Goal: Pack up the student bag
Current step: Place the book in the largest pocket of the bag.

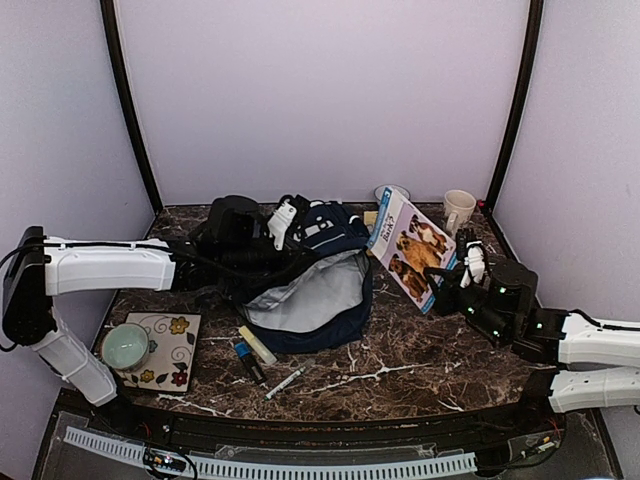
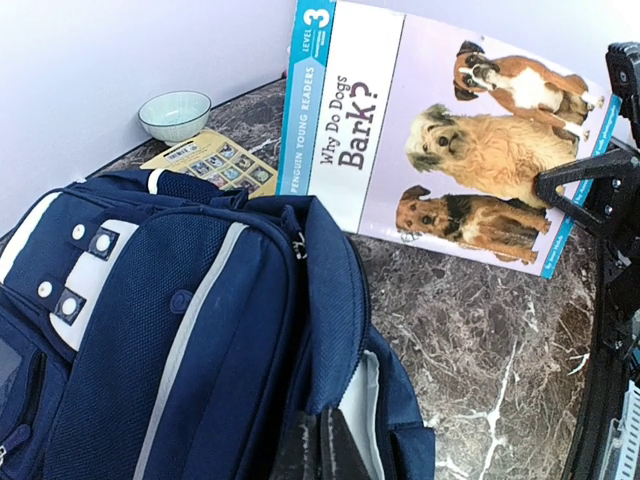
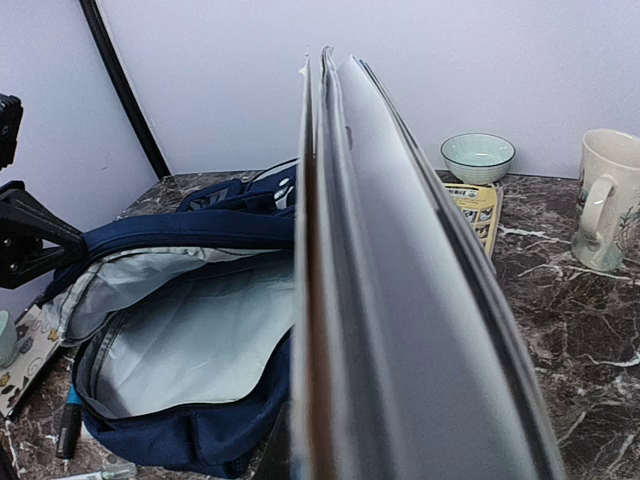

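Left wrist | book point(image 2: 440, 150) "Why Do Dogs Bark?" | right hand point(image 1: 465, 272) pinches it | left hand point(image 2: 322, 448) pinches student bag point(image 2: 200, 330)

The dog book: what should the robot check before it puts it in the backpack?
1. The right pincer grips the book: ok, it holds the book up, tilted.
2. The left pincer holds the rim of the student bag: ok, it is shut on the fabric.
3. Bag mouth open: ok, the grey lining shows.
4. Book over the mouth: not ok, it is off to the bag's right side.
5. The mug out of the way: ok, it stands behind the book, apart from it.
6. Book fits inside: cannot tell.
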`<state>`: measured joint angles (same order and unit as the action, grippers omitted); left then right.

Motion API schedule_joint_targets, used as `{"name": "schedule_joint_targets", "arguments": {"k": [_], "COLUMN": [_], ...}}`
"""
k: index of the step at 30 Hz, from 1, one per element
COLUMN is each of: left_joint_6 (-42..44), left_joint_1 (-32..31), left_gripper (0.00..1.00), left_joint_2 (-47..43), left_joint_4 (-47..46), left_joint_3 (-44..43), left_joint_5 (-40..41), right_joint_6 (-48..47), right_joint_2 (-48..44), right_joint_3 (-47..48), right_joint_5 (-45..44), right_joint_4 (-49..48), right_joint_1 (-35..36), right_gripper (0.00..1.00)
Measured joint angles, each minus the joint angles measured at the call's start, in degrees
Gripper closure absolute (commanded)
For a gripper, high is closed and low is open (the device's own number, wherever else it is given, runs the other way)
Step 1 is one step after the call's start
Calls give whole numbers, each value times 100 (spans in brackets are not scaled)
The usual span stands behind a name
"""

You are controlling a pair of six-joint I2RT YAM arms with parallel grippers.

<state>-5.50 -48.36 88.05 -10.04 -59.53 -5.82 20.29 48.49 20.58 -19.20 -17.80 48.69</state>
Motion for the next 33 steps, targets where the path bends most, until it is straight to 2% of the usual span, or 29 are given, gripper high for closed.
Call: {"name": "schedule_joint_targets", "arguments": {"k": [7, 20, 24, 29, 33], "left_joint_6": [-111, -361, -363, -378, -435], "left_joint_1": [164, 197, 197, 212, 212], "left_gripper": [100, 100, 100, 100, 100], "left_joint_2": [0, 341, 391, 557, 686], "left_joint_4": [-160, -358, -426, -638, -754], "left_joint_3": [-7, -404, -636, -756, -758], "left_joint_5": [-376, -726, -632, -573, -704], "right_joint_6": [345, 1268, 1537, 1915, 2247], "right_joint_2": [52, 984, 791, -197, -564], "right_joint_3": [-28, -111, -131, 81, 254], "right_joint_5": [688, 1375, 1154, 516, 420], "right_joint_4": [-260, -1292, -758, 741, 1145], "right_joint_1": [-7, -11, -4, 7, 7], "right_gripper": [100, 100, 100, 100, 100]}}
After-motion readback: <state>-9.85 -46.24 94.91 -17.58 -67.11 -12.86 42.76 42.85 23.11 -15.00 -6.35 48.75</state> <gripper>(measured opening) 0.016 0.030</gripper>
